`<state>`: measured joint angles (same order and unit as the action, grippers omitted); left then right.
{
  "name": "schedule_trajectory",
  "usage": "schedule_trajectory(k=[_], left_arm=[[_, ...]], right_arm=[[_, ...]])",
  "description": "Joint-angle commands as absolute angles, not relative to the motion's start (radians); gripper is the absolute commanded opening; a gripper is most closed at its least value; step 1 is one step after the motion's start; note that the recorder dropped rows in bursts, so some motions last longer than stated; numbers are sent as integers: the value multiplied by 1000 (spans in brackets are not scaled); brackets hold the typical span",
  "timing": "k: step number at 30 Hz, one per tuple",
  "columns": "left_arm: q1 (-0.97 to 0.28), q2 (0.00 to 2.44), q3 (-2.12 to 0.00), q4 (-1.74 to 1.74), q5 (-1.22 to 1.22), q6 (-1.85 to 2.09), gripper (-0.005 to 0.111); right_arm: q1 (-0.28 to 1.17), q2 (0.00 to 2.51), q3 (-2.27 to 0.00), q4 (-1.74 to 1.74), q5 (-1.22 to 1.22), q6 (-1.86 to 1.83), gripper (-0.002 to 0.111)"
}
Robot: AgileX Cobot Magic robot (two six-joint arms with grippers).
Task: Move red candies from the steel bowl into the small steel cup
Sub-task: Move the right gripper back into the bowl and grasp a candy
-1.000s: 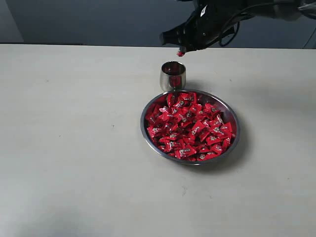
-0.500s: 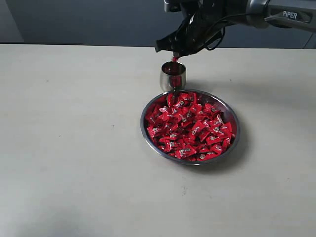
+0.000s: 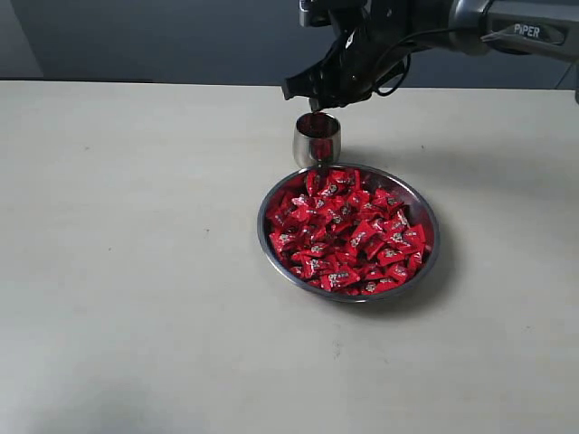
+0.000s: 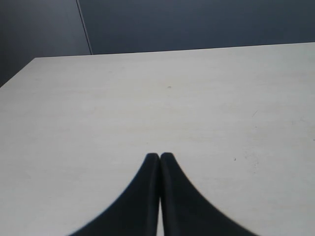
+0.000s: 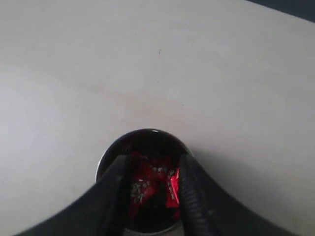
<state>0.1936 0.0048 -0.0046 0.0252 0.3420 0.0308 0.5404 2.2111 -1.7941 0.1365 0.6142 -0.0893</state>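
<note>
Few shiny red candies [image 5: 141,186] in steel cup [image 3: 316,146], right hand [image 5: 153,160] open, left hand [image 4: 160,156] closed

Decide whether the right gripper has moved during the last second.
Yes. The right gripper has dropped and shifted left, from higher above the small steel cup to just over its mouth.

right arm: glossy grey metal link [image 3: 493,18], white "piper" lettering [image 3: 527,30], thin black cable loops [image 3: 403,63] near wrist, bulky black angular housing [image 3: 348,63]. matte black right gripper [image 5: 153,162] (fingers thick, curved). matte black left gripper [image 4: 160,156]: smooth curved fingers [image 4: 142,196] tapering to rounded tips.
</note>
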Motion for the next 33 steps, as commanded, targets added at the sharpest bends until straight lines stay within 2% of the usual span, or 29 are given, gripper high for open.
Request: schedule_trajectory(k=[1, 5, 9, 14, 23, 26, 33], left_arm=[[187, 0, 0, 27, 334, 29, 0], [187, 0, 0, 27, 334, 29, 0], [187, 0, 0, 27, 334, 29, 0], [187, 0, 0, 27, 334, 29, 0], [187, 0, 0, 27, 334, 29, 0], [187, 0, 0, 27, 334, 29, 0], [187, 0, 0, 27, 334, 29, 0]], right_arm=[[537, 2202, -1801, 140, 684, -97, 32], [537, 2174, -1795, 157, 776, -97, 21], [538, 2074, -1681, 189, 704, -101, 12], [538, 1885, -1427, 211, 543, -101, 12], [538, 1543, -913, 308, 75, -94, 12], [538, 1552, -860, 344, 84, -94, 12], [532, 1706, -931, 386, 242, -94, 12]])
